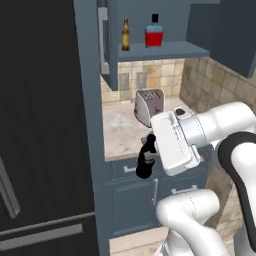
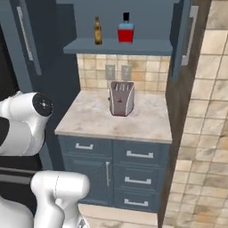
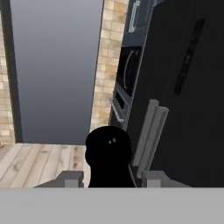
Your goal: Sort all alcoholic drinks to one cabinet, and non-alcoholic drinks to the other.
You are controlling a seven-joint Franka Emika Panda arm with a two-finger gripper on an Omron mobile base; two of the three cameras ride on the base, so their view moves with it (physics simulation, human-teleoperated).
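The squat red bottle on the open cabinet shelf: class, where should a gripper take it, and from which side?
Probably grip the red bottle across its flat square body, coming from the open front. The body is wide and stable; the beer bottle stands apart on its left.

My arm [image 1: 200,135] bends at the elbow and reaches left, wrist level, pincer [image 1: 146,159] pointing down-left, its fingers [image 3: 70,178] clamped on a black bottle [image 1: 145,162].
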